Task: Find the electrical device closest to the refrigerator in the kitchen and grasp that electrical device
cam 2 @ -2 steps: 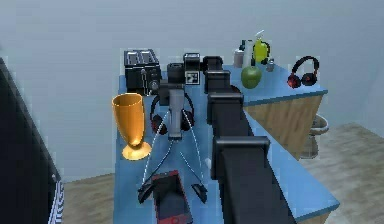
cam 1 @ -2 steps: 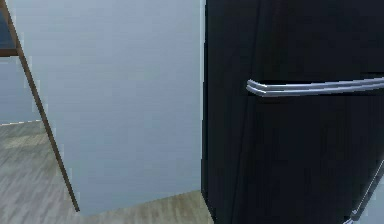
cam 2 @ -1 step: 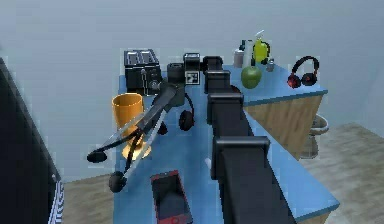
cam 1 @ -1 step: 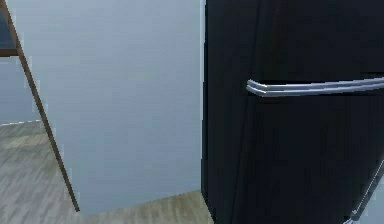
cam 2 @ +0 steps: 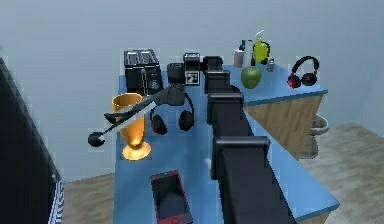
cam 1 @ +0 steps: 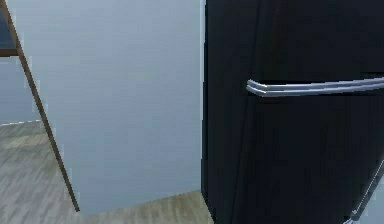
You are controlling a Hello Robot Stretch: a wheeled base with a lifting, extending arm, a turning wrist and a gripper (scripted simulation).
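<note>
The refrigerator (cam 2: 14,150) is the dark slab at the arm side view's far left, well to the left of my gripper (cam 2: 108,128). Three electrical things lie on the blue counter (cam 2: 135,190) around me. A black toaster (cam 2: 142,70) stands beyond the gripper and a little to its right, against the wall. A pair of black headphones (cam 2: 158,123) lies just right of my fingertips, under or behind the gripper's dark body. A red flat device like a phone (cam 2: 172,198) lies nearer than the gripper and to its right, beside my arm (cam 2: 235,150). I cannot tell for certain which of the three is nearest the refrigerator.

The forward view gives the near side: a pale wall (cam 1: 120,100), a strip of wood floor (cam 1: 25,170), and the refrigerator's black door (cam 1: 300,150) with its silver handle (cam 1: 315,88). The arm side view gives the counter itself. A gold cup (cam 2: 128,103) is crossed by my fingers (cam 2: 99,137). Far to the right of the gripper are a green apple (cam 2: 250,76) and red headphones (cam 2: 294,79).

My gripper points left, out from the arm, with its fingers slanting down across the cup's bowl. The cup and the black headphones stand behind it on the counter, so I cannot tell whether it holds or touches anything.
</note>
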